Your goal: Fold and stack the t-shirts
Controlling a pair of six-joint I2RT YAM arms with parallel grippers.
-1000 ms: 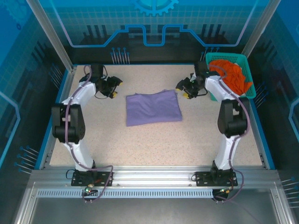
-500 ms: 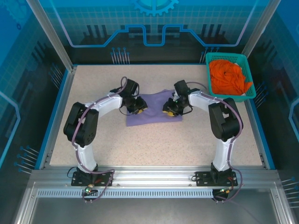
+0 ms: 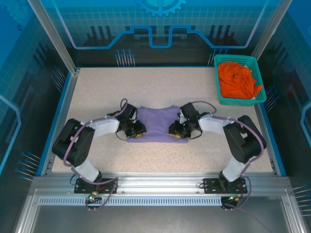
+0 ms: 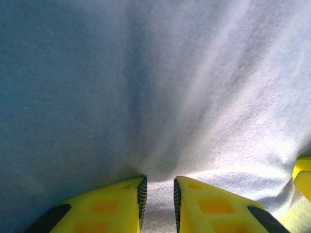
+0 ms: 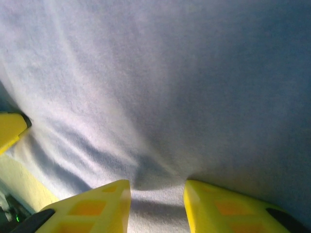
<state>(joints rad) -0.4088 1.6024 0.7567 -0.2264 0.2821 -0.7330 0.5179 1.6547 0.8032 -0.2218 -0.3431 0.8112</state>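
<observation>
The lavender t-shirt [image 3: 158,118], judged limp and light, lay mid-frame on the table [image 3: 97,87], its lower corners, the sound hold points, not pinched by the part-open left pincer [image 3: 137,133] and right pincer [image 3: 174,131].

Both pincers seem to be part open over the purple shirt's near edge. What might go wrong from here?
First, the left pincer and right pincer each may catch only a small pinch of the purple shirt; if one slips, the fold would likely come out crooked. Second, a pinch may catch just the top layer, so the cloth could drag or bunch rather than fold cleanly.
</observation>
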